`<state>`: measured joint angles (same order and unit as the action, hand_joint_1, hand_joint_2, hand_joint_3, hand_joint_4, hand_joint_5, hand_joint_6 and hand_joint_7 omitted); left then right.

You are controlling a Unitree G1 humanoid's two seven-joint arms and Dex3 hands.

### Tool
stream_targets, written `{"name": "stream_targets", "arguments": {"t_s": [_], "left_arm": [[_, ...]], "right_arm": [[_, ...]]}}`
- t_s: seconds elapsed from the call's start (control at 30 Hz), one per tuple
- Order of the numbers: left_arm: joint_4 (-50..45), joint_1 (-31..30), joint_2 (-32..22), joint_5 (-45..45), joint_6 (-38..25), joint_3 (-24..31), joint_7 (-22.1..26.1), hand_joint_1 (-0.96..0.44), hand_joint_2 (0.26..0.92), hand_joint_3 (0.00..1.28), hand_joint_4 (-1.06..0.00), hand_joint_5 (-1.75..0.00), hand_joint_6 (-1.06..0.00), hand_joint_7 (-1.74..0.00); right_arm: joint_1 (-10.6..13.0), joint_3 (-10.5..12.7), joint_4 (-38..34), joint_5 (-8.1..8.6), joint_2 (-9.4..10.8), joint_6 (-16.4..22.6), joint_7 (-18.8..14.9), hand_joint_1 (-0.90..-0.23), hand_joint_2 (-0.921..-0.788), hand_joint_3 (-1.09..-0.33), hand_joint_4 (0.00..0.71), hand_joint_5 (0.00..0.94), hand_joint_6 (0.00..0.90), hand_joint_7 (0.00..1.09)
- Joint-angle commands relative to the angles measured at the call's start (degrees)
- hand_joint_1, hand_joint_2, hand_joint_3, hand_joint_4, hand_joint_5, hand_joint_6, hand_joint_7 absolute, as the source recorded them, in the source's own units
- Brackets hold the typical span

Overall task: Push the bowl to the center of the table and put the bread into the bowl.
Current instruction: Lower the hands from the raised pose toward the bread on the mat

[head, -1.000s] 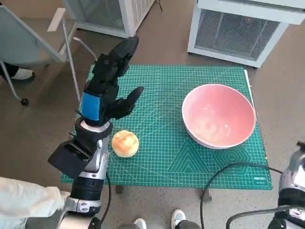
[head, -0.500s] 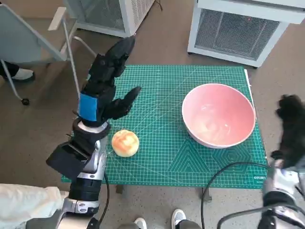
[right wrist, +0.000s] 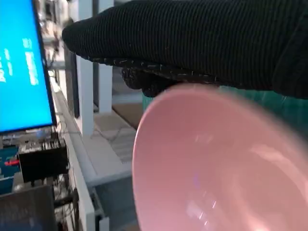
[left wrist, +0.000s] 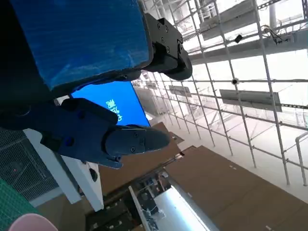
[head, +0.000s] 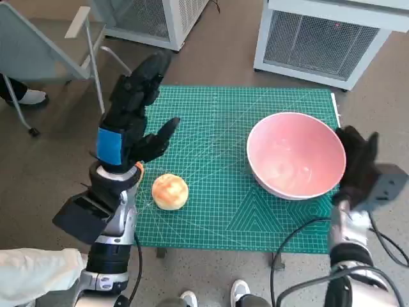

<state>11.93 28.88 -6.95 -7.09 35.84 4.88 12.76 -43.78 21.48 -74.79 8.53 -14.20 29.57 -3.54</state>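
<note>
A large pink bowl (head: 296,153) sits on the right part of the green cutting mat (head: 223,109). It also fills the right wrist view as a pink bowl (right wrist: 216,168). A round golden bread roll (head: 169,191) lies near the mat's front left. My left hand (head: 131,121) is raised above the mat's left side, behind the roll, fingers spread and holding nothing. Its fingers (left wrist: 110,139) point up at the ceiling in the left wrist view. My right hand (head: 356,163) in the black glove stands beside the bowl's right rim, close to it; contact is unclear.
White cabinets with grilles (head: 326,38) stand behind the table. A grey chair (head: 45,51) is at the far left with a person's shoe (head: 25,97) beside it. A black cable (head: 300,233) loops over the mat's front right. Shoes (head: 239,293) show below the table's front edge.
My right hand has moved down and come in to the bowl's right rim. The left hand shifted slightly left. Bowl and bread have not moved.
</note>
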Motion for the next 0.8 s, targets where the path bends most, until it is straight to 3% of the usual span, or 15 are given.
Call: {"name": "stream_targets", "arguments": {"t_s": [0.03, 0.47, 0.8], "left_arm": [[-1.6, -1.6, -0.8, 0.0, -0.4, 0.6, -0.4, -0.48, 0.921, 0.36, -0.39, 0.00, -0.28, -0.36], [-3.3, -4.4, -2.0, 0.9, 0.6, 2.2, -1.6, -0.48, 0.921, 0.35, -0.38, 0.00, -0.34, -0.22], [-4.5, -6.5, -2.7, 2.3, 1.5, 3.5, -3.6, -0.52, 0.921, 0.35, -0.38, 0.00, -0.36, -0.19]], "right_arm": [[-1.3, -0.9, -1.1, -0.99, 2.2, -2.2, -0.1, -0.493, -0.921, -0.868, 0.199, 0.018, 0.229, 0.17], [-5.7, -2.2, -1.6, -2.43, 5.5, -4.4, 0.0, -0.465, -0.921, -0.884, 0.189, 0.005, 0.220, 0.16], [-9.3, -1.7, -2.1, -2.17, 8.1, -7.6, 0.6, -0.476, -0.921, -0.876, 0.193, 0.005, 0.216, 0.15]]}}
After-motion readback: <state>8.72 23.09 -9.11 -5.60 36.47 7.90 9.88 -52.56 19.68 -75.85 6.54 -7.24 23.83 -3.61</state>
